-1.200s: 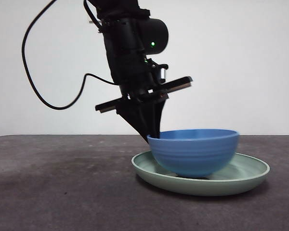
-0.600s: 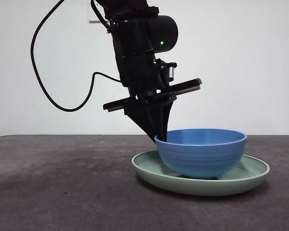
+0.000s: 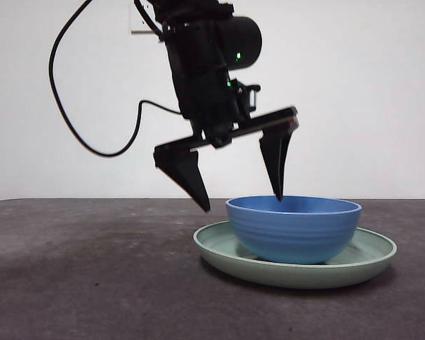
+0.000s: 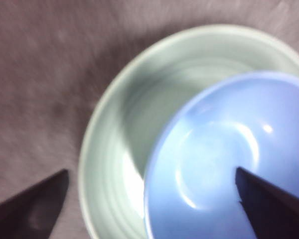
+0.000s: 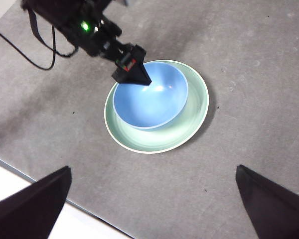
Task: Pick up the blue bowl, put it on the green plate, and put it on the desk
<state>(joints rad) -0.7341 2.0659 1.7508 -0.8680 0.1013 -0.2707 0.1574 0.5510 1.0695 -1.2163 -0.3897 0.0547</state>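
Note:
The blue bowl [image 3: 297, 230] sits upright inside the green plate [image 3: 372, 256], which lies on the desk [image 3: 92, 276]. My left gripper [image 3: 241, 203] hangs open just over the bowl's rim, one jaw outside it and one above its hollow, touching nothing. The left wrist view shows the bowl [image 4: 224, 149] off-centre in the plate [image 4: 119, 124], with the left gripper [image 4: 150, 171] straddling its rim. High over the desk, my right gripper [image 5: 153, 168] is open and empty, looking down at the bowl [image 5: 149, 99], the plate [image 5: 195, 107] and the left arm.
A black cable [image 3: 71, 127] loops from the left arm on the left side. A white wall [image 3: 368, 92] stands behind the desk. The desk's edge [image 5: 35, 180] runs close under the right gripper.
My left gripper has opened and let go of the bowl's rim, rising a little. The bowl has settled level onto the plate.

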